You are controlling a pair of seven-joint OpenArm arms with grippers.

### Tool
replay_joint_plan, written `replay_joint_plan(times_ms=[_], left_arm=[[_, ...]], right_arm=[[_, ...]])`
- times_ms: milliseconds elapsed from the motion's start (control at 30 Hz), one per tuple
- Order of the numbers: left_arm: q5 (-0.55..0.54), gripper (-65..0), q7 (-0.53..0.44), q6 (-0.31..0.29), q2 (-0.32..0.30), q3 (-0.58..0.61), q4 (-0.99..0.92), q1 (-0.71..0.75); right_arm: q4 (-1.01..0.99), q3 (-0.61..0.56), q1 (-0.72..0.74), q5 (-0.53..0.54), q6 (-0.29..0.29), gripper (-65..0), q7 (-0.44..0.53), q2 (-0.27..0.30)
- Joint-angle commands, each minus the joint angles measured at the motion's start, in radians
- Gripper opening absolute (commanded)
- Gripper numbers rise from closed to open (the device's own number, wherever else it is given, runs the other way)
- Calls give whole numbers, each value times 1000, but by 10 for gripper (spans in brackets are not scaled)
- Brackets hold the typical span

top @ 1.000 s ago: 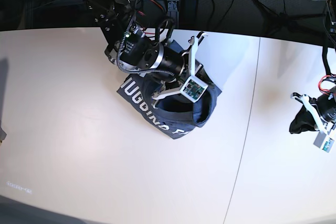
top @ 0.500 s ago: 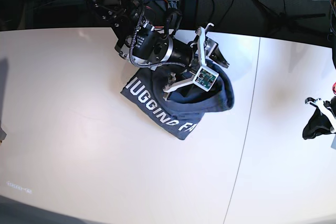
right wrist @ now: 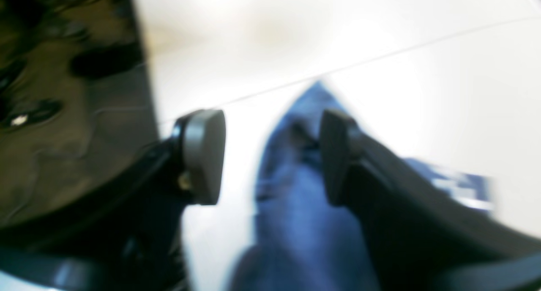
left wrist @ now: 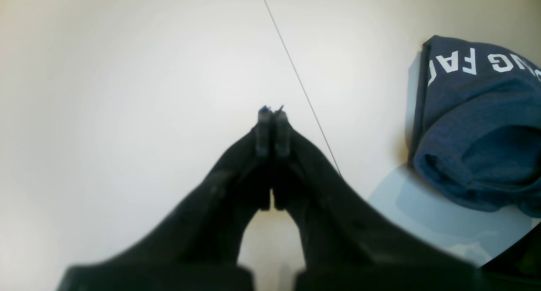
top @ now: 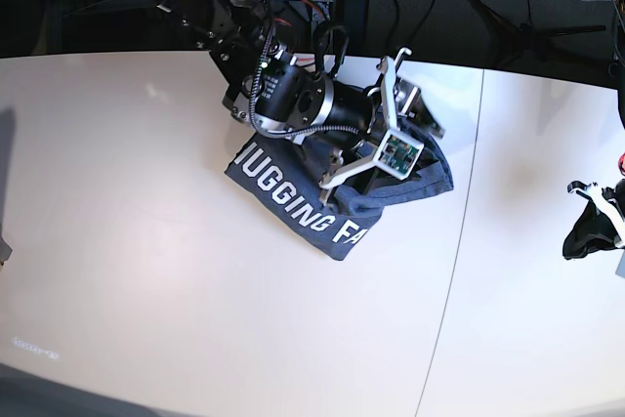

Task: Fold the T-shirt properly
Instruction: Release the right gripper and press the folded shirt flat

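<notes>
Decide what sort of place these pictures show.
Probably a robotics lab or test bench: a bare white table with only a T-shirt, a cabled robot arm, and stands and wires behind it.

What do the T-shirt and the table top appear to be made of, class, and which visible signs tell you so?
T-shirt: soft knitted fabric, probably cotton jersey; heathered blue-grey, matte, with limp rounded folds and white printed letters.
Table: hard, smooth off-white panels, perhaps laminate; a faint sheen and a thin straight seam between the panels.

Heathered cotton T-shirt (top: 337, 204), smooth matt white table (top: 146, 271)
</notes>
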Motion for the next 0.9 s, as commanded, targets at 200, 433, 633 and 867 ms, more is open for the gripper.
replay_joint_plan(times_ms=[200, 433, 633, 867], left_arm=[[-13, -650, -18, -34, -20, -8, 13, -16], [-14, -650, -19, -34, -20, -8, 13, -16], [-13, -650, -19, -34, -20, -8, 13, -16], [-14, -650, -19, -34, -19, -8, 13, -16]], right_arm=[[14, 164, 22, -11, 43, -650, -27, 5], [14, 170, -62, 70, 43, -650, -58, 103], [14, 158, -187, 178, 47, -650, -58, 132], [17, 98, -230, 237, 47, -650, -51, 130]])
